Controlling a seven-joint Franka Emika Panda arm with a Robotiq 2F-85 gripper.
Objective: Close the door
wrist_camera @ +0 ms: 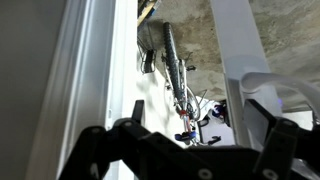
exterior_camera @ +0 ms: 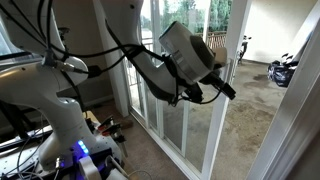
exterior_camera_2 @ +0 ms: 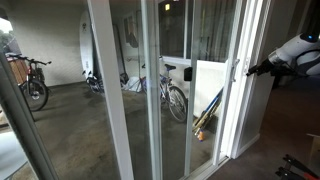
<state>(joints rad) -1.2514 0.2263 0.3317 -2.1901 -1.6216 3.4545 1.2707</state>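
Observation:
The door [exterior_camera_2: 246, 40] is a tall glass panel with a white frame; it also shows in an exterior view [exterior_camera: 236, 50] and in the wrist view [wrist_camera: 234, 40]. Its white loop handle [exterior_camera_2: 237, 68] sits on the edge stile. In the wrist view the handle [wrist_camera: 268, 82] lies just by the right finger. My gripper [wrist_camera: 200, 118] is open, with the door stile showing between its black fingers. In both exterior views the gripper [exterior_camera: 228, 88] [exterior_camera_2: 256, 68] reaches up to the door's edge at handle height. I cannot tell whether a finger touches the handle.
Fixed white-framed glass panels [exterior_camera_2: 120, 90] stand beside the door. Bicycles [exterior_camera_2: 172, 92] [exterior_camera_2: 32, 82] stand beyond the glass on a concrete floor. A dark object [exterior_camera: 284, 70] stands past the open gap. The robot base and cables [exterior_camera: 80, 140] are inside.

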